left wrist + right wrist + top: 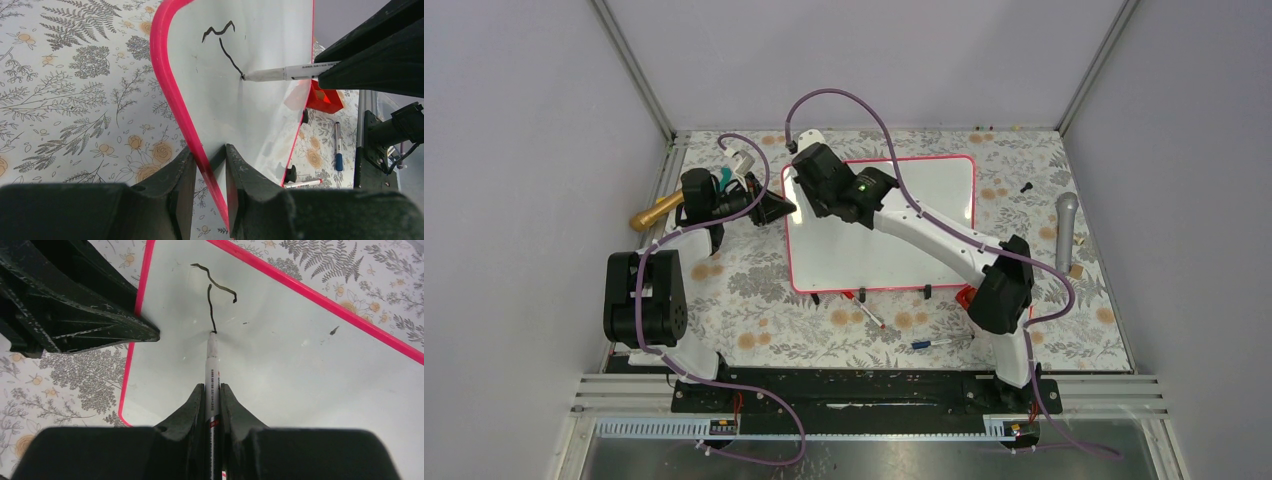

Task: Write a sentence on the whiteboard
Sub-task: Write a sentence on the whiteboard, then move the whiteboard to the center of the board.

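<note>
Black strokes beginning the sentence (212, 302) sit near the far left corner of the whiteboard (310, 370). On the right gripper (212, 388) the fingers pinch the marker (212, 362), its long axis running straight out ahead of them, tip touching the board at one stroke's end. On the left gripper (210, 154) the fingers clamp the board's pink left edge.

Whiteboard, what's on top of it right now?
Two black strokes and the marker tip, held by the right gripper. From above, the right arm covers that whiteboard corner, hiding anything written beneath.
</note>
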Controlling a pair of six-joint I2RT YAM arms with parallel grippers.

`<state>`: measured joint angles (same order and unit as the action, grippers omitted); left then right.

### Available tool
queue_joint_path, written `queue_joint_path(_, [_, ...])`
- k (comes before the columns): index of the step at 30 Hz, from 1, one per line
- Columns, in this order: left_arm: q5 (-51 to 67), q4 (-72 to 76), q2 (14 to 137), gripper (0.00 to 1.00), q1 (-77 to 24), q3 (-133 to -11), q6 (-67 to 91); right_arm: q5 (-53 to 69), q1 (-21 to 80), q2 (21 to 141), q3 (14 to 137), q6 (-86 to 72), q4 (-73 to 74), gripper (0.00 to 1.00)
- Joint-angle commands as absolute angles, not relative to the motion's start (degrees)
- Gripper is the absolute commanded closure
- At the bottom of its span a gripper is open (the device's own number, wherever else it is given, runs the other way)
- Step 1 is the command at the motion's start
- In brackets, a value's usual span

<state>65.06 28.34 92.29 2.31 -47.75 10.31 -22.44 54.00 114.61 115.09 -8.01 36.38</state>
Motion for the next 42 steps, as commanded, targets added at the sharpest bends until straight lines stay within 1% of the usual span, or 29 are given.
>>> queue_joint_path(1, [65.75,29.36,90.6,0.86,1.14,-48.32,5.97,-18.86,53.75,110.46,117.0,-8.84,35.09,1.0])
queue_joint_path(4, [65.73,29.36,90.69,0.86,1.09,-48.33,5.98,-17.1,53.71,108.52,116.65,-8.66,33.92,1.0])
queue_joint_path(8, [65.66,29.35,90.59,0.86,1.1,-48.26,5.93,-17.99,53.64,105.75,113.69,-8.34,32.61,1.0])
queue_joint_path(13, [66.32,29.82,90.52,0.85,1.05,-47.89,6.31,-18.89,53.06,99.38,104.26,-8.0,29.22,1.0])
queue_joint_path(17, [67.76,33.83,90.26,0.91,0.32,-46.35,9.28,-18.43,51.33,93.06,96.88,-8.33,27.4,1.0])
queue_joint_path(23, [66.73,33.41,87.82,0.91,-2.11,-43.79,8.84,-14.43,47.82,85.93,88.0,-10.59,24.43,1.0])
queue_joint_path(32, [65.55,31.25,84.94,0.91,-3.47,-40.57,7.24,-9.97,47.77,87.2,88.35,-12.08,22.25,1.0])
queue_joint_path(35, [65.7,34.28,85.63,0.91,-3.51,-39.78,8.92,-9.78,47.81,88.26,89.82,-11.96,22.6,1.0])
queue_joint_path(38, [66.8,40.38,87.29,0.9,-3.52,-39.12,12.81,-8.43,47.89,89.85,91.28,-11.67,23.48,1.0])
queue_joint_path(42, [66.73,40.22,86.95,0.9,-3.51,-38.69,12.84,-7.01,48.23,91.51,92.1,-11.66,23.99,1.0])
